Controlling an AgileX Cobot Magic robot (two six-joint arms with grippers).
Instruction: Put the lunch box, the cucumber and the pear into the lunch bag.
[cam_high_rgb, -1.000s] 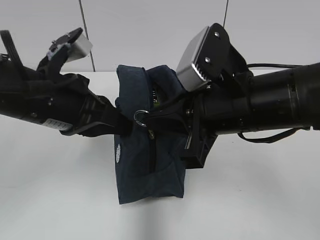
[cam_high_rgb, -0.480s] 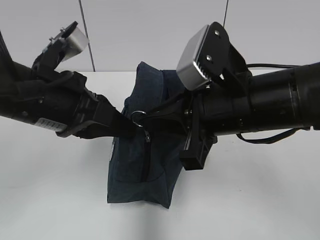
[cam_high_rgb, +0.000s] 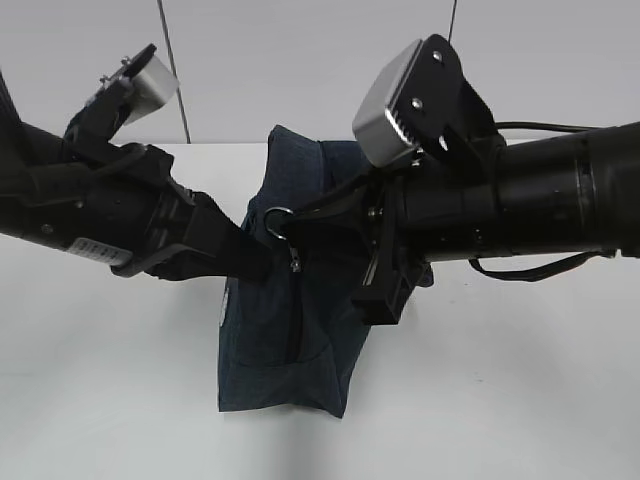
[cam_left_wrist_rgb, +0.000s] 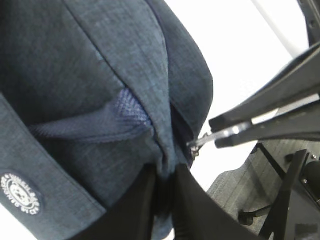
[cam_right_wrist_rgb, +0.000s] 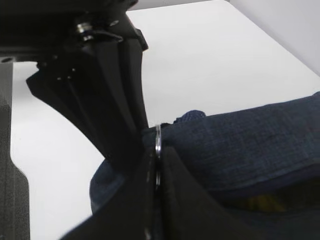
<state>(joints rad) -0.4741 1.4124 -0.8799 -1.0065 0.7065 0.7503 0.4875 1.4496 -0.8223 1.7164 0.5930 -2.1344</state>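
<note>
White tabletop under a pale wall: at frame centre the lunch bag (cam_high_rgb: 290, 330) stands upright, my left gripper (cam_high_rgb: 262, 262) pinching fabric, my right gripper (cam_high_rgb: 295, 222) clamped on the ring pull (cam_high_rgb: 279, 222), so I judge zipping is underway.

You're looking at a robot test bench in a lab or studio rather than a home or kitchen. The white table (cam_high_rgb: 120, 400) is plain and smooth, with no household furnishing around it. Behind it stands a pale panelled wall (cam_high_rgb: 300, 60) split by thin dark seams. Two black robot arms, the left arm (cam_high_rgb: 90, 220) and the right arm (cam_high_rgb: 540, 210), each carry a boxy silver wrist camera (cam_high_rgb: 395, 100), gear that belongs to a research setup.
</note>
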